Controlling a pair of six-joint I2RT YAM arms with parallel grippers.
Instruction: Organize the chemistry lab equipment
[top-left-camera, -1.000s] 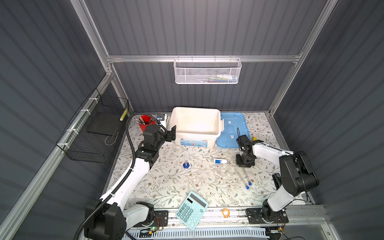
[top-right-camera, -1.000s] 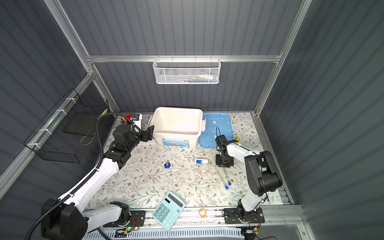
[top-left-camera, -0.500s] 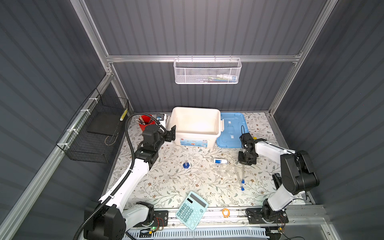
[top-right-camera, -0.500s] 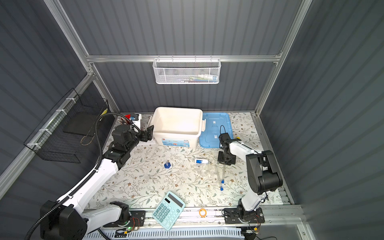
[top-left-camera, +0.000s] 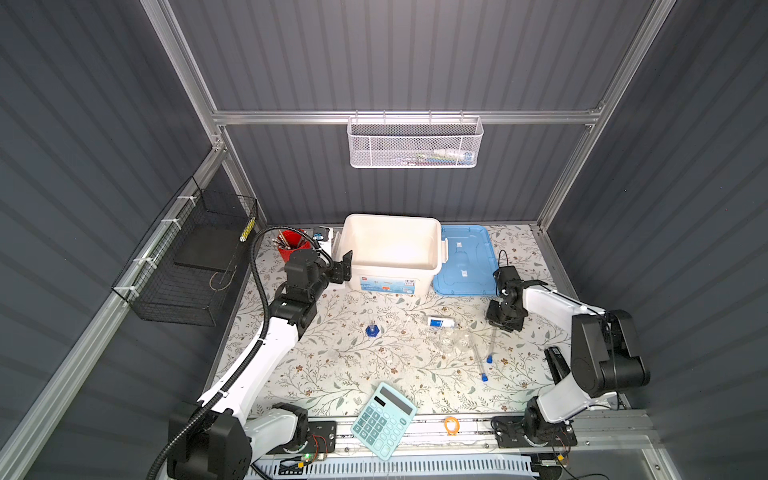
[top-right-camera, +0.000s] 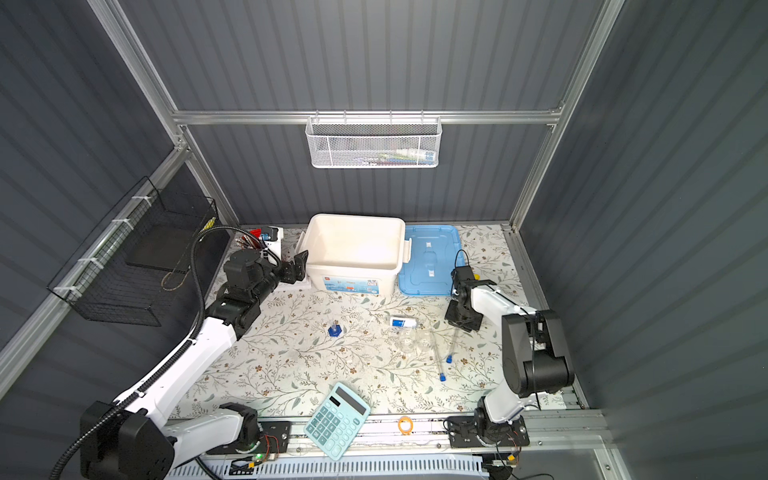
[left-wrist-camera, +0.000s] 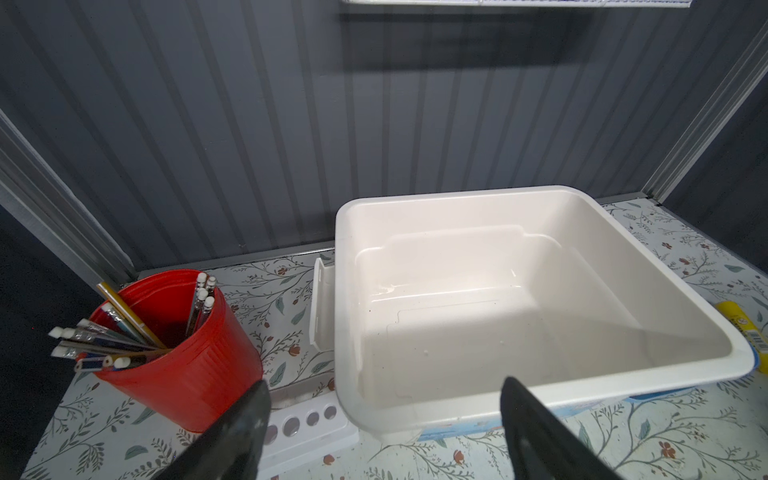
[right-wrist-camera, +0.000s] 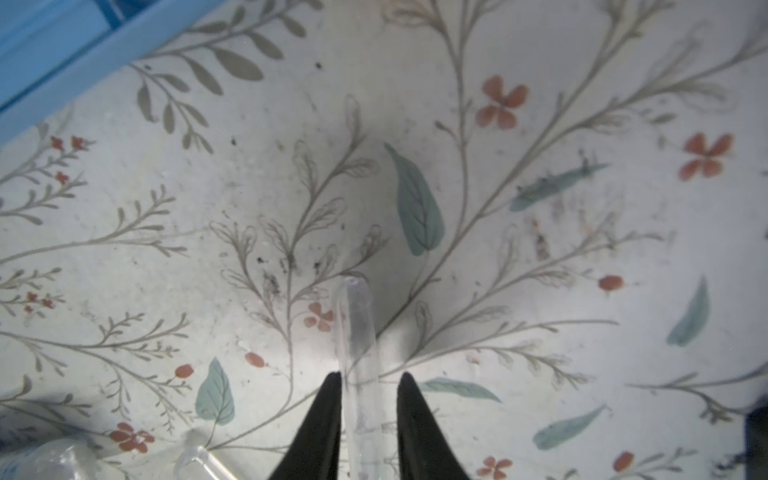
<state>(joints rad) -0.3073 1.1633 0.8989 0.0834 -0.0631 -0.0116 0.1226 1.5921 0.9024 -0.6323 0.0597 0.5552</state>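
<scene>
- Item: clear test tube with a blue cap (top-left-camera: 491, 345) (top-right-camera: 451, 345). It lies flat on the floral-patterned tabletop (top-left-camera: 332, 365), right of centre. In both top views its long axis runs front to back, with the cap toward the front edge and the rounded closed end toward the back.
- Right gripper (top-left-camera: 505, 325) (right-wrist-camera: 369, 376): low over the tube's closed end, its fingers straddling the tube (right-wrist-camera: 357, 332) along its length. The jaws are narrowly parted, with a sliver of tabletop showing beside one finger, so the tube is not clamped.
- Second blue-capped test tube (top-left-camera: 478, 355): just left of the first and lying flat. It is slightly slanted, with its cap nearer the front.
- Clear beakers (top-left-camera: 451, 343): close on the left of both tubes.
- Blue-and-white labelled clear vessel (top-left-camera: 438, 322): on its side behind the beakers.
- Slim clear cylinder on a blue hexagonal foot (top-left-camera: 372, 329): upright near the table centre, well apart from the tubes.
- Flat blue plastic lid (top-left-camera: 465, 266): behind the right gripper.
- Open white plastic bin (top-left-camera: 436, 257): beside the lid.
- Left gripper (top-left-camera: 345, 266) (left-wrist-camera: 383, 379): jaws spread wide with nothing between them, at the bin's left corner.
- Red ribbed cup of pencils (left-wrist-camera: 195, 365) and white rack with round holes (left-wrist-camera: 307, 419): just beside the left gripper.
- Teal calculator (top-left-camera: 384, 419): at the front edge.
</scene>
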